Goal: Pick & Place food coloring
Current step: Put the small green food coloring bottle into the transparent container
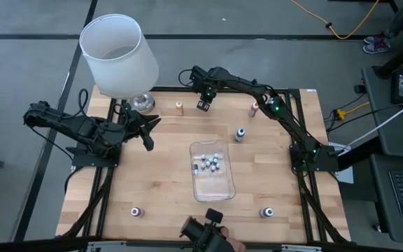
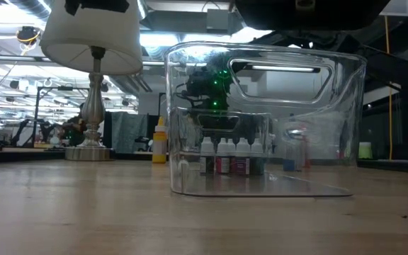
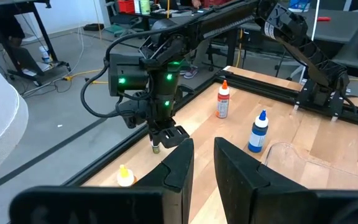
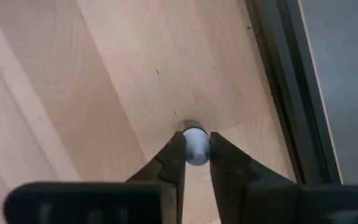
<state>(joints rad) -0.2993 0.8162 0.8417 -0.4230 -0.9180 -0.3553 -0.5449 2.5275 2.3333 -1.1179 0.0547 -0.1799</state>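
Pale wood planks make up the counter (image 1: pixel 152 182), which sits on a grey floor, with a white-shaded lamp (image 1: pixel 119 54) standing at its far left corner. A clear plastic tray (image 1: pixel 212 183) lies near the middle of the counter, and a cluster of small food coloring bottles (image 1: pixel 211 163) stands upright in the half of it that lies farther from the camera at the near edge; in the low view their pale caps line up behind the tray's front wall. Other bottles stand loose on the wood: an orange one (image 1: pixel 179 107) near the far edge beside the lamp base, a reddish one (image 1: pixel 255 109) toward the far right, a blue one (image 1: pixel 240 134) just beyond the tray's far right corner, a pink one (image 1: pixel 136 211) near the front left, and a greyish one (image 1: pixel 266 211) near the front right. The right gripper (image 1: pixel 203 106) reaches across to the far edge, between the orange and reddish bottles, and points down at the counter; its wrist view shows the fingers (image 4: pixel 173 158) closed against a small pale-capped bottle (image 4: pixel 196 144) standing close to the counter's dark border. The left gripper (image 1: pixel 147 142) hangs over the left side of the counter near the lamp, its fingers (image 3: pixel 178 163) a little apart and holding nothing.
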